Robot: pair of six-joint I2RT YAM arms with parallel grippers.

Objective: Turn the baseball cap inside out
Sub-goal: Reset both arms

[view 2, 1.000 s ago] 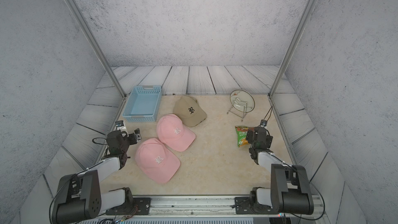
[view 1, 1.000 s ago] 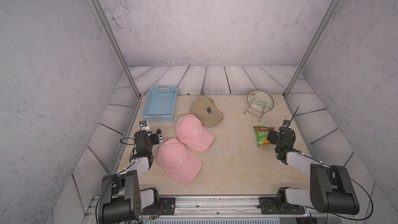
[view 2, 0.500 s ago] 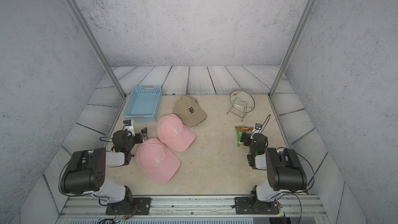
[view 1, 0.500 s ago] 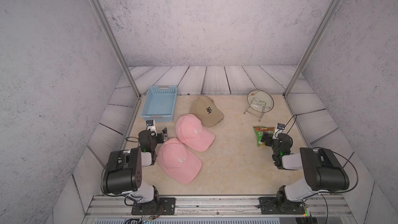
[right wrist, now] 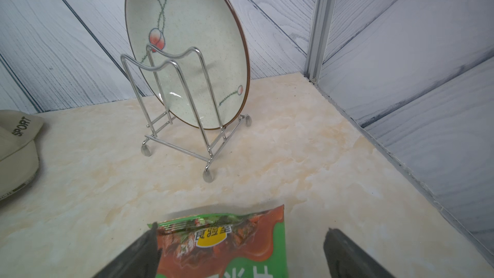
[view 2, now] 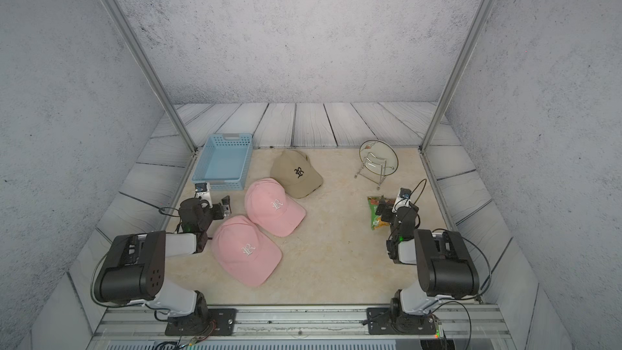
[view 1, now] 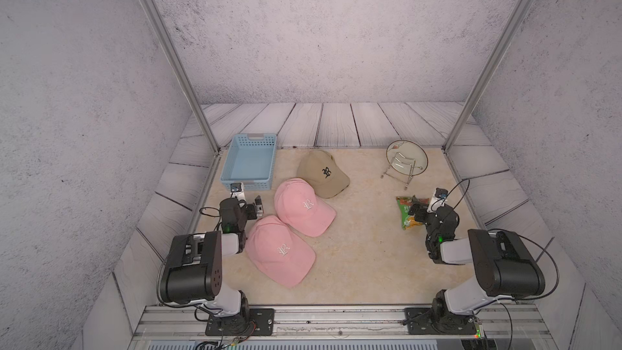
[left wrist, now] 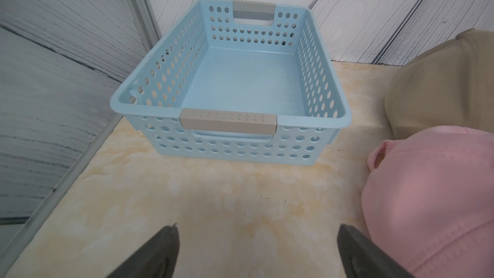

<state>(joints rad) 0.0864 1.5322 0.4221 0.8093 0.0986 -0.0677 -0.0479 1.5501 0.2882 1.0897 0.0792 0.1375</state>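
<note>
**Bimanual bench [view 1: 353, 257], seen in both top views, ordered near to far.**

- **Arms.** The left arm [view 1: 230, 218] and right arm [view 1: 441, 222] are folded low over the front half of the bench. Both sets of jaws stand wide apart and grip nothing.
- **Left jaws.** They hang over bare bench and face the blue basket [left wrist: 227, 124], with a pink cap just beside them.
- **Right jaws.** They hang over the far part of a green-and-red snack packet [right wrist: 222, 244]. Contact with it cannot be told.
- **Baseball caps.** Three caps lie crown-up and right side out, left of centre.
  - The near pink cap [view 1: 279, 250] is beside the left arm.
  - The far pink cap [view 1: 301, 208] touches the near one.
  - The tan cap [view 1: 321, 173] lies beyond them, its brim meeting the far pink cap.
- **Far left corner.** The basket stands here, beside the tan cap.
- **Far right.** A decorated plate [view 1: 415, 158] stands on edge in a wire rack [view 1: 397, 173], beyond the packet.
</note>
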